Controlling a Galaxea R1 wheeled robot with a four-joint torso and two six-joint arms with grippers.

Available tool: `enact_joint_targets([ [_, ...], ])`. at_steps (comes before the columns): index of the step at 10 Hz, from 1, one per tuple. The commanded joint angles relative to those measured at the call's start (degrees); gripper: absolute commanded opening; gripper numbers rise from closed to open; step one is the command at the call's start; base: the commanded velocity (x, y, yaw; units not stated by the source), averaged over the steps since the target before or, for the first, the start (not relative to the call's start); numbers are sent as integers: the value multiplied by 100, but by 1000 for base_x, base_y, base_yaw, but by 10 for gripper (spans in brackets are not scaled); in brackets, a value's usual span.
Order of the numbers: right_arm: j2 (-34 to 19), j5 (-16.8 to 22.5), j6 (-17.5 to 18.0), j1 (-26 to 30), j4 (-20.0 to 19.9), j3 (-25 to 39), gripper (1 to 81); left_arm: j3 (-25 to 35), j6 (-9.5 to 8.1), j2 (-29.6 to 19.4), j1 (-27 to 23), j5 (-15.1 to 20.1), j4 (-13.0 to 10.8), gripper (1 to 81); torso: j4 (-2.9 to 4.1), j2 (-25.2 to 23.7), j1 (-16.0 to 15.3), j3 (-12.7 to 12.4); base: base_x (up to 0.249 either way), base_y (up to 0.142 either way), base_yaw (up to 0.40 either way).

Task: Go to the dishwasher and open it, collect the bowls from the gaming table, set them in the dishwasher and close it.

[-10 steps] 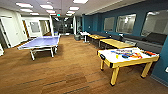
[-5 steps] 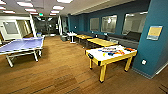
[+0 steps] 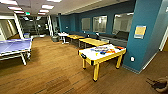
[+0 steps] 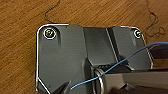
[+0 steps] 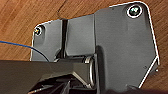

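Note:
The gaming table, white-topped with a yellow wood edge and yellow legs, stands right of centre in the head view, a few steps ahead. Small coloured things lie on its far end. Among them are blue shapes that look like the bowls, too blurred to count. The dishwasher is out of view. In the left wrist view my arm's dark plate hangs over the wooden floor. The right wrist view shows the same kind of plate above floorboards.
A blue table-tennis table stands at the left. Yellow wooden tables and a white table line the blue wall behind. A teal pillar rises right of the gaming table. Something dark and tan sits low at the right. Open wood floor lies between.
The whole head view has shifted: the gaming table has slid from the right towards the centre and grown smaller, and the table-tennis table has slid left. The camera has turned.

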State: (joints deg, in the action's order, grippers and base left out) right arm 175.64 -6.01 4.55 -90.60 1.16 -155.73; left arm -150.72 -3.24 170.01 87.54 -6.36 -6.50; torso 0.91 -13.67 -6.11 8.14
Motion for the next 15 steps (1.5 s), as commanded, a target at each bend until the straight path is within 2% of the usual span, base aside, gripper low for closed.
enact_joint_targets([
  [1,35,293,11,266,25,27,811,25,-1,-37,-215,285,-62,811,0,0,0,0,0,0,0],
  [7,26,293,-6,274,25,27,811,8,-1,-28,-215,294,-71,811,0,0,0,0,16,0,0],
  [15,26,293,-6,274,25,27,811,8,-1,-19,-215,285,-71,811,0,-6,9,0,183,0,0],
])
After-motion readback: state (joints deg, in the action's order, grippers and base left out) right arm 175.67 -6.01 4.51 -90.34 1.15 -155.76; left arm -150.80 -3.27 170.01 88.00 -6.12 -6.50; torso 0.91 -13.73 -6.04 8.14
